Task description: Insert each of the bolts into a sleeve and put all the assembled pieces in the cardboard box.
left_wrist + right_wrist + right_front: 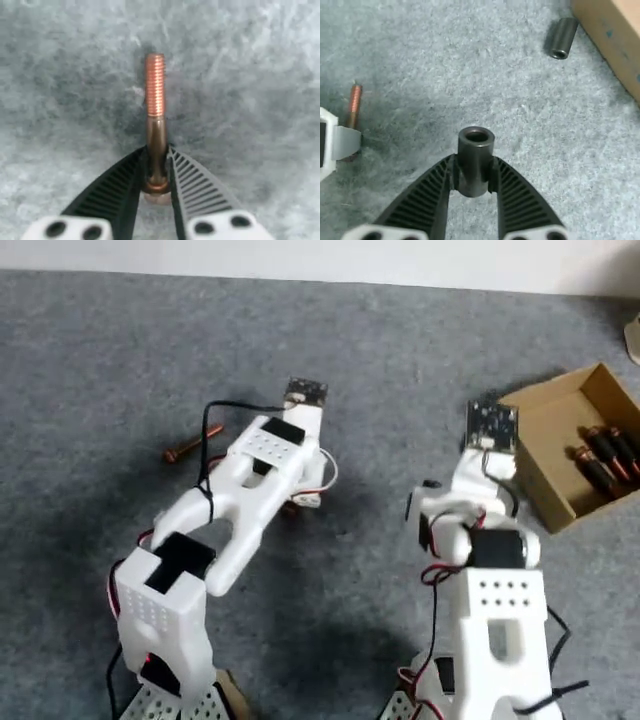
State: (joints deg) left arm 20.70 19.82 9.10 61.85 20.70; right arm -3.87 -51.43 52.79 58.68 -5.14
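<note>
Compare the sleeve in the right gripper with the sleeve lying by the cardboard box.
The gripped sleeve is clamped in the right gripper; the loose sleeve lies on the carpet. The gripped sleeve sticks out from the jaws, bore showing; the loose sleeve lies on its side beside the cardboard box. Both are dark and hollow.

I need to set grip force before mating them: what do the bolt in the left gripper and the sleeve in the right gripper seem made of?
The bolt in the left gripper: seemingly metal, copper-coloured and shiny; threads glint, shank darker. The sleeve in the right gripper: likely metal with a dull black finish, faint sheen at the bore rim; hard plastic cannot be excluded.
</note>
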